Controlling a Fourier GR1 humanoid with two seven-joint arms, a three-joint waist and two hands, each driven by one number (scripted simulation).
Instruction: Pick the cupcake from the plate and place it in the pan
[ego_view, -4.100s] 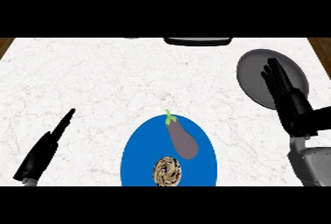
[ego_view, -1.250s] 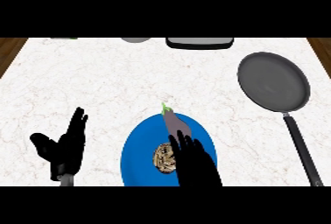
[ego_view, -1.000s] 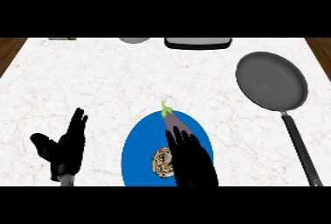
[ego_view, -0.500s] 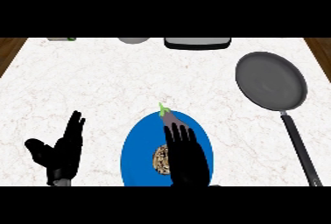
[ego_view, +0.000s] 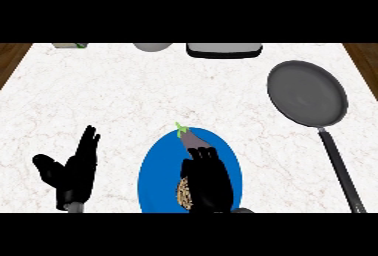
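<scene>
Your white marble counter (ego_view: 148, 100) carries a grey round metal pan (ego_view: 307, 93) at right, blue round plate (ego_view: 159, 175). Right hand (ego_view: 207, 180), fingers curled over purple eggplant, half covers the brown cupcake (ego_view: 181, 192) on plate. Left hand (ego_view: 72, 172) rests open, lower left.

A: Which parts of the desk (ego_view: 148, 100) lie open?

B: A broad bare band of marble runs between the blue plate (ego_view: 156, 175) and the pan (ego_view: 307, 99); nothing stands in it. The middle and the left of the desk are likewise bare.

A: What stands in the way?

B: The pan's long handle (ego_view: 341, 167) runs down the right side. An eggplant (ego_view: 193, 141) lies on the plate's far part, partly under the right hand (ego_view: 207, 181). The left hand (ego_view: 72, 172) rests open at lower left. Small items line the far edge, well apart from the plate.
</scene>
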